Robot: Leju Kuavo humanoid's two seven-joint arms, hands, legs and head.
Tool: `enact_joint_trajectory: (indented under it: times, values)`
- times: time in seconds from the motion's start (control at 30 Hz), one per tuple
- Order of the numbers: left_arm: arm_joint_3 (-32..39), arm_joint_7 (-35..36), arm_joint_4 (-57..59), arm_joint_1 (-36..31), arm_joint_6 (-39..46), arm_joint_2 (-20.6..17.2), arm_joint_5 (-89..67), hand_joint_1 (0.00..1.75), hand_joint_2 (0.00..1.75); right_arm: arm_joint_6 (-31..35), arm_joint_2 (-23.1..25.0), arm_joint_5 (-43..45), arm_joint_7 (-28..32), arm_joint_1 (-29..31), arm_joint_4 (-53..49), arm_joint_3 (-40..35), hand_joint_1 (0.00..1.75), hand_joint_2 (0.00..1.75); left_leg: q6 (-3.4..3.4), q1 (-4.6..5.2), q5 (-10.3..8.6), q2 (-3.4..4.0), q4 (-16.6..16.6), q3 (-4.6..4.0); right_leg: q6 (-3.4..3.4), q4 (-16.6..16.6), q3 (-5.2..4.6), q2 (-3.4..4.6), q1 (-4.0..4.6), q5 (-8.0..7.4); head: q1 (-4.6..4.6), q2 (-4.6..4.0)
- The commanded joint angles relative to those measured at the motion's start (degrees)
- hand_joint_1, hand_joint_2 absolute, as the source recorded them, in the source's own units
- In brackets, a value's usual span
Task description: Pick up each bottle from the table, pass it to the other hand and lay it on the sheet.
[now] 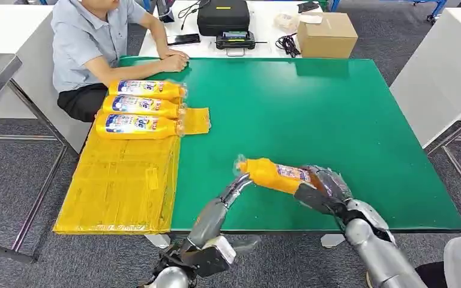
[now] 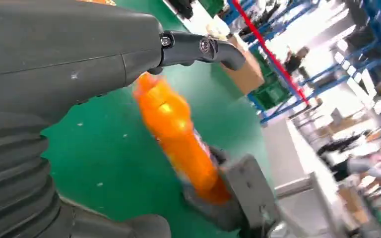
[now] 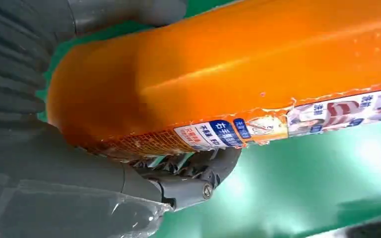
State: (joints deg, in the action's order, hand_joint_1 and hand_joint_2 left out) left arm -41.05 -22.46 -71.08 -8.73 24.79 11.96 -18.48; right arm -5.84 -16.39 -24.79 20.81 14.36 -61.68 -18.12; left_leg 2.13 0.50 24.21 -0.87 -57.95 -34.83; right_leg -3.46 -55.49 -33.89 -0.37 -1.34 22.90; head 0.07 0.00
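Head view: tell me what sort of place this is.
Probably a robot test bench in a workshop or warehouse. A green table with a yellow sheet, a person watching, a cardboard box and gear behind, blue racking beyond.

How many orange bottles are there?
4. Three bottles lie side by side on the yellow sheet. The fourth bottle is gripped by the right hand, near the left hand.

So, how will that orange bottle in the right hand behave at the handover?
The orange bottle looks rigid, holding its shape in the right hand. Its glossy wrap may be slippery. Held by its base, cantilevered toward the left hand, it may droop.
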Motion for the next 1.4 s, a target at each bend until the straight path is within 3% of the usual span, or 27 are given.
enact_joint_trajectory:
  times: [0.03, 0.17, 0.27, 0.4, 0.6, 0.73, 0.83, 1.1, 1.4]
  values:
    - [7.51, -15.13, 4.44, 0.89, 15.21, 3.82, 23.09, 0.00, 1.75, 1.35, 8.94, 10.35, 2.55, -9.65, -15.28, 8.47, 1.75, 1.75, -0.19, -0.13, 0.10, 0.10, 0.04, 0.19, 0.22, 0.07, 0.20, 0.07, 0.14, 0.06, 0.00, 0.00]
    - [8.10, -13.75, 1.92, 2.37, 14.36, 2.23, 32.89, 0.00, 1.75, 2.38, 11.61, 14.25, 2.53, -10.84, -21.25, 7.34, 1.75, 1.75, -0.22, -0.13, 0.23, 0.31, -0.03, 0.12, 0.25, -0.07, 0.07, 0.29, 0.14, 0.12, 0.00, 0.00]
    - [7.32, -10.43, 3.27, 2.20, 12.03, 1.30, 38.65, 0.00, 1.75, 2.30, 12.36, 16.53, 2.54, -9.34, -20.42, 6.10, 1.75, 1.75, -0.13, -0.09, 0.11, 0.23, 0.02, 0.02, 0.16, -0.01, -0.02, 0.20, 0.10, 0.05, 0.00, 0.00]
    - [7.15, -13.72, 3.71, 1.33, 13.42, 1.63, 41.56, 0.00, 1.75, 1.41, 12.61, 20.10, 3.75, -7.53, -16.80, 5.98, 1.75, 1.75, -0.11, -0.10, 0.09, 0.19, 0.03, -0.02, 0.16, 0.03, -0.03, 0.17, 0.10, 0.04, 0.00, 0.00]
    - [6.79, -12.85, 2.93, 1.13, 13.51, 1.53, 43.30, 0.00, 1.75, -0.42, 13.42, 22.81, 4.01, -7.80, -17.53, 5.59, 1.75, 1.75, -0.17, -0.09, 0.13, 0.18, 0.01, -0.01, 0.21, -0.02, -0.01, 0.17, 0.09, 0.08, 0.00, 0.00]
    - [2.13, -7.13, 4.92, -0.96, 4.14, -0.38, 47.52, 0.00, 1.75, -1.96, 14.08, 25.02, 4.09, -6.85, -15.95, 3.21, 1.75, 1.75, -0.19, -0.11, 0.14, 0.21, 0.04, 0.06, 0.24, 0.01, 0.05, 0.19, 0.12, 0.09, 0.00, 0.00]
    - [-1.35, -5.92, 5.38, -2.69, -3.59, -2.07, 45.78, 0.00, 1.75, -3.94, 14.02, 26.08, 4.66, -5.19, -13.84, 0.85, 1.75, 1.75, -0.15, -0.09, 0.09, 0.17, 0.04, -0.01, 0.19, 0.02, -0.02, 0.15, 0.09, 0.04, 0.00, 0.00]
    - [-1.00, -6.65, 5.63, -3.12, -4.11, -1.82, 43.83, 0.00, 1.75, -4.51, 13.88, 26.42, 4.79, -4.79, -13.33, -0.04, 1.75, 1.75, -0.15, -0.09, 0.08, 0.15, 0.05, -0.03, 0.18, 0.02, -0.03, 0.13, 0.08, 0.05, 0.00, 0.00]
    - [0.84, -5.77, 5.70, -5.54, -8.19, -0.71, 41.66, 0.00, 1.75, -8.80, 12.11, 24.66, 5.05, -3.12, -11.42, -6.00, 1.75, 1.75, -0.15, -0.10, 0.08, 0.15, 0.02, -0.06, 0.18, 0.00, -0.05, 0.14, 0.10, 0.04, 0.00, 0.00]
